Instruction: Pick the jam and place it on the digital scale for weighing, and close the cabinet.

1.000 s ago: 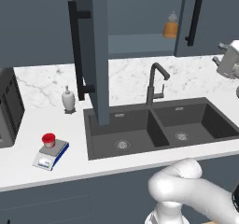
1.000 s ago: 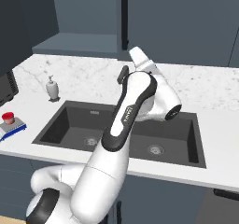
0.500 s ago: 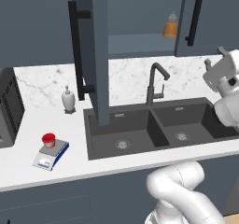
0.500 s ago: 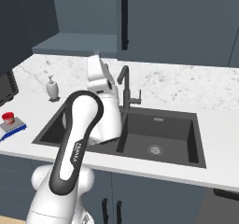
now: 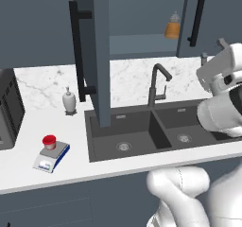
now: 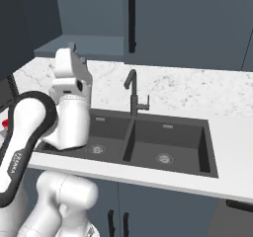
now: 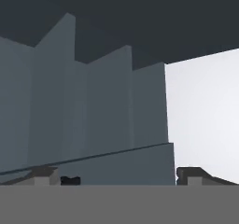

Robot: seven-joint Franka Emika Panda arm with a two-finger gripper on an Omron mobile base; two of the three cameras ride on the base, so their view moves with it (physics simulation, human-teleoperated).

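The jam (image 5: 48, 141), a small jar with a red lid, stands on the digital scale (image 5: 51, 157) on the counter at the left. The cabinet above the sink has its left door (image 5: 97, 46) swung out edge-on toward me, its long black handle (image 5: 78, 51) facing left. My gripper (image 5: 212, 51) is raised at the right, far from the jam and below the cabinet's right door (image 5: 208, 18). In the hand view the gripper (image 7: 119, 176) is open, with nothing between its fingertips (image 7: 44, 174), and faces slate-blue cabinet panels. From the right base view the gripper (image 6: 73, 48) points upward.
An amber bottle (image 5: 172, 28) stands on the open cabinet's shelf. A double black sink (image 5: 151, 131) with a dark faucet (image 5: 156, 84) lies under the cabinet. A white soap dispenser (image 5: 69, 100) and a dark microwave (image 5: 7, 110) stand on the counter at the left.
The arm has swung round and the hand now sits upright, pointing up at the wall cabinets. The jam, the scale and the open door have not moved.
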